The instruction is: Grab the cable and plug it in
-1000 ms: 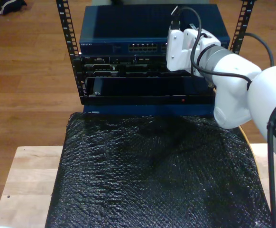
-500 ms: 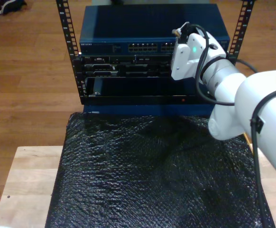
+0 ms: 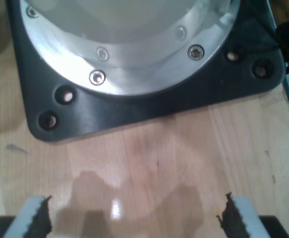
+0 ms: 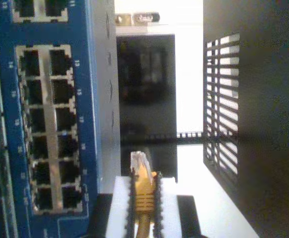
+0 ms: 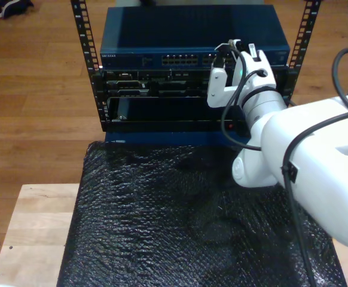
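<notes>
Yellow cable (image 4: 143,191) with clear plug (image 4: 138,161) pinched in my second gripper (image 4: 143,198), tip just short of the blue switch (image 4: 97,74) ports, probably unplugged. My first gripper (image 3: 134,218) spread wide above wooden tabletop (image 3: 149,163), gripping nothing.

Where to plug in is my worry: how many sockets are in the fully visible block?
12, two columns of six on the blue switch; another block is cut off.
</notes>
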Robot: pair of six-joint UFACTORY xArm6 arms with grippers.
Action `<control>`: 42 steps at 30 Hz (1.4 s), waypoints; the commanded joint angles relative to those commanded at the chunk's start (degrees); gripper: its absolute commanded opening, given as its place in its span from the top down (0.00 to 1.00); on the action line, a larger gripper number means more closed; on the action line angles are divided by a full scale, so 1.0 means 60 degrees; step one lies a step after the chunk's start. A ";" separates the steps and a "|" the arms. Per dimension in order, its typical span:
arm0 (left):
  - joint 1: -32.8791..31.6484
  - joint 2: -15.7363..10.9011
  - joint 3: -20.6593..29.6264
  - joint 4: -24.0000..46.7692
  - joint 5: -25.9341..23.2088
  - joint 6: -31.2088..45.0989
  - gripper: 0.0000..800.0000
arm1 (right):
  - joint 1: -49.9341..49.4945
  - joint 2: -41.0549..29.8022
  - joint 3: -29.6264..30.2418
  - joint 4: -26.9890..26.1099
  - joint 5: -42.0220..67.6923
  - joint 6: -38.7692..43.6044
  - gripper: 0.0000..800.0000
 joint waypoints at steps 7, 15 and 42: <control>0.0000 0.0000 0.0000 0.0000 0.0000 0.0000 0.00 | 0.0352 0.0000 0.0088 0.0938 -0.0249 -0.0337 1.00; 0.0000 0.0000 0.0000 0.0000 0.0000 0.0000 0.00 | 0.0659 -0.0015 0.0396 0.1963 -0.0703 -0.0689 1.00; 0.0000 0.0000 0.0000 0.0000 0.0000 0.0000 0.00 | 0.1114 0.0205 0.0234 0.3560 -0.0879 -0.0674 1.00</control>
